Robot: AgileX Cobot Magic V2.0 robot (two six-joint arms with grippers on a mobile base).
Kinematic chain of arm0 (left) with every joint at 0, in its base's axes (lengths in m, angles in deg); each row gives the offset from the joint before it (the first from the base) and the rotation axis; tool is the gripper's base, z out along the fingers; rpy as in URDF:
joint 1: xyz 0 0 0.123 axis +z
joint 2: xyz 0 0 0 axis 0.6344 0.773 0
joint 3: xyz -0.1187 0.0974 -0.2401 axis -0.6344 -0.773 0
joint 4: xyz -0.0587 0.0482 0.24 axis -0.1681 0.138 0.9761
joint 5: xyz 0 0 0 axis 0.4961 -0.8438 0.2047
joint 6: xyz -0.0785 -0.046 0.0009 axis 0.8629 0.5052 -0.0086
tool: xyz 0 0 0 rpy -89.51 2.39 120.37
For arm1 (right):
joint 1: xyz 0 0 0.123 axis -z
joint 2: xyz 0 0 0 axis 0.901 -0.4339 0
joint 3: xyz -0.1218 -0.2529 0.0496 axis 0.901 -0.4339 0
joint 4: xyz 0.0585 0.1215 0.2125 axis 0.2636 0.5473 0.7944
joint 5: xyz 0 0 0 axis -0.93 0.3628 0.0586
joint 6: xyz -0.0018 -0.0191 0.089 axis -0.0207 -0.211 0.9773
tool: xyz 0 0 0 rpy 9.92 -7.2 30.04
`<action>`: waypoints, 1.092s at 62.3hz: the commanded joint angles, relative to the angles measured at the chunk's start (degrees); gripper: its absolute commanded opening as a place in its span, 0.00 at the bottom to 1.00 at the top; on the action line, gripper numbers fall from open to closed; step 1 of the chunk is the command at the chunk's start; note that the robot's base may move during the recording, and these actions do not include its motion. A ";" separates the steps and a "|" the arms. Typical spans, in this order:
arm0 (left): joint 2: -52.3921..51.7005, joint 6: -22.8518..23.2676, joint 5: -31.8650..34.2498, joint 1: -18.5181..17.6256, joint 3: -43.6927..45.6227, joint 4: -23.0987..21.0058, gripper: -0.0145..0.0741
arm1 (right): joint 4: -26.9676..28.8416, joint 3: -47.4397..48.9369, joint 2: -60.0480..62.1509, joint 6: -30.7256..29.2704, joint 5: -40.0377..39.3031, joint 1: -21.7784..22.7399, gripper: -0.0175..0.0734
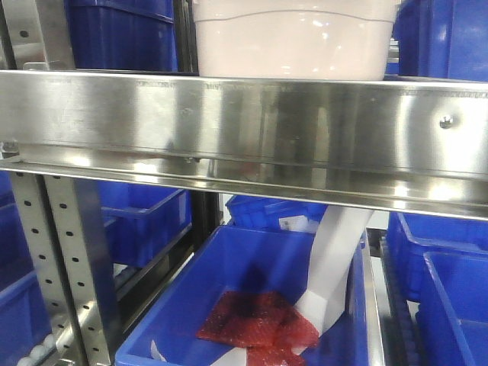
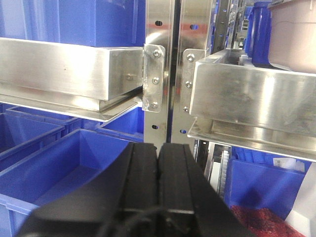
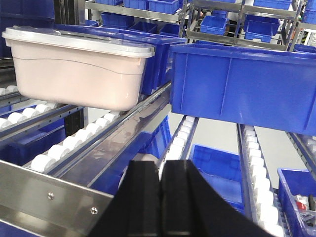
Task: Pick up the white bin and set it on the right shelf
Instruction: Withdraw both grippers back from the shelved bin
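One white bin [image 3: 79,69], resting on the roller track of the right shelf [image 1: 244,130], behind its steel front rail. One large blue bin [image 3: 242,86] just beside it on the next lane. The white bin is pinkish-translucent with rounded corners, a wavy side ridge and its glossy lid on. My left gripper [image 2: 158,182] and right gripper [image 3: 160,197]: both closed, holding nothing.
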 commanded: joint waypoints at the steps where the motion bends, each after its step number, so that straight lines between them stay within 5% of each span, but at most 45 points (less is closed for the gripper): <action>1: -0.80 0.29 5.24 0.10 -0.91 -0.15 0.03 | 0.12 1.43 -0.96 0.05 -5.12 0.24 0.28; 25: -0.80 0.29 5.24 -0.36 -0.91 -0.15 0.03 | -2.23 -3.39 -1.04 0.55 -10.81 0.24 0.28; 40: -0.80 0.29 5.24 -0.36 -0.91 -0.15 0.03 | -16.74 -16.50 -0.95 15.08 -25.54 0.13 0.28; 68: -0.70 0.29 5.24 -0.36 -0.91 -0.15 0.03 | -15.19 -33.45 7.48 15.08 -36.92 -1.55 0.28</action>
